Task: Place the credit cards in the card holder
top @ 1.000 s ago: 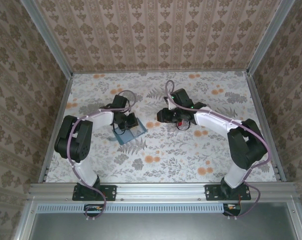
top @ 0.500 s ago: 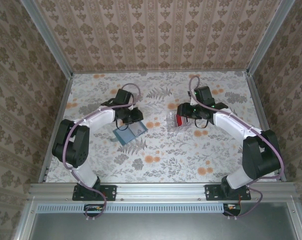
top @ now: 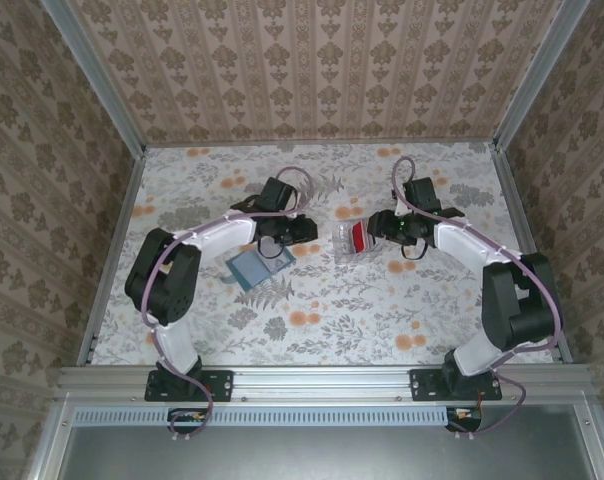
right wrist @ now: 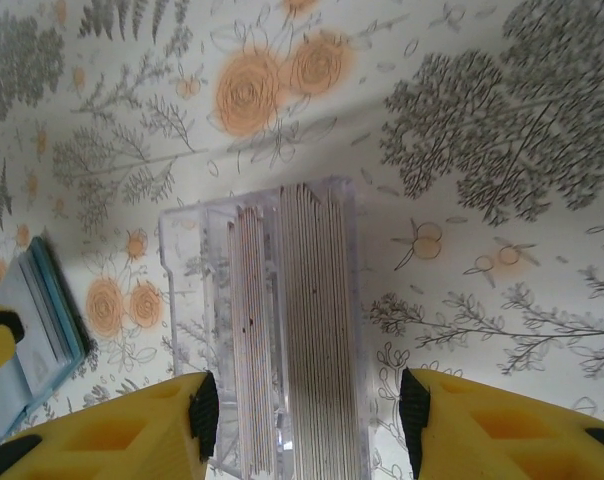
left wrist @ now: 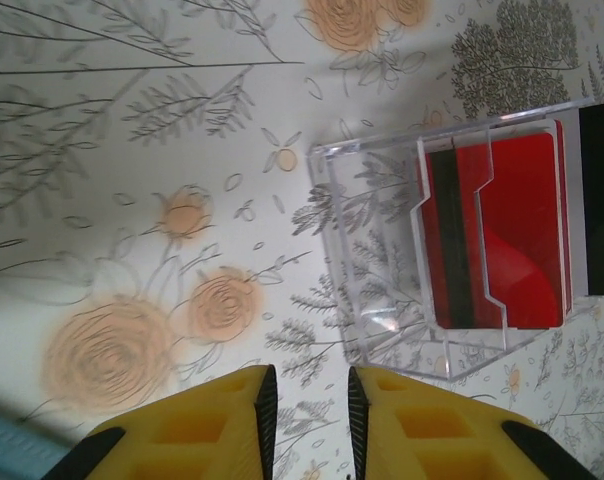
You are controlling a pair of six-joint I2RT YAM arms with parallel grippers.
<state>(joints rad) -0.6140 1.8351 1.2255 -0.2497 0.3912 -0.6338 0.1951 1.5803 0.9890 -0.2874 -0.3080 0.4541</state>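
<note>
Floral desk (top: pixel 312 330), both arms reaching inward from the near edge.

Left claw (top: pixel 300 230): parted only a crack, yellow fingers (left wrist: pixel 222 430) nearly together in the left wrist view, nothing between them, holding nothing. Over bare desk between the card holder (top: pixel 254 267) and the clear tray (top: pixel 339 240), touching neither as far as visible.

Right claw (top: pixel 376 232): spread wide, at the right end of the clear tray. In the right wrist view, fingers (right wrist: pixel 502 435) on either side of the tray's near end. Left pad at or just off the tray wall, cannot tell which. Right pad apart from it with a visible gap, so no grip.

Credit cards (left wrist: pixel 507 230): in the clear tray, standing on edge in two stacks. Front one bright red with a dark stripe, facing the left wrist camera. Edge-on from the right wrist, two tightly packed pale rows.

Card holder: teal, lying flat on the desk, left of the clear tray and apart from it. Paler panel on its upper side, card or lining, cannot tell. Teal edge also at far left in the right wrist view.
</note>
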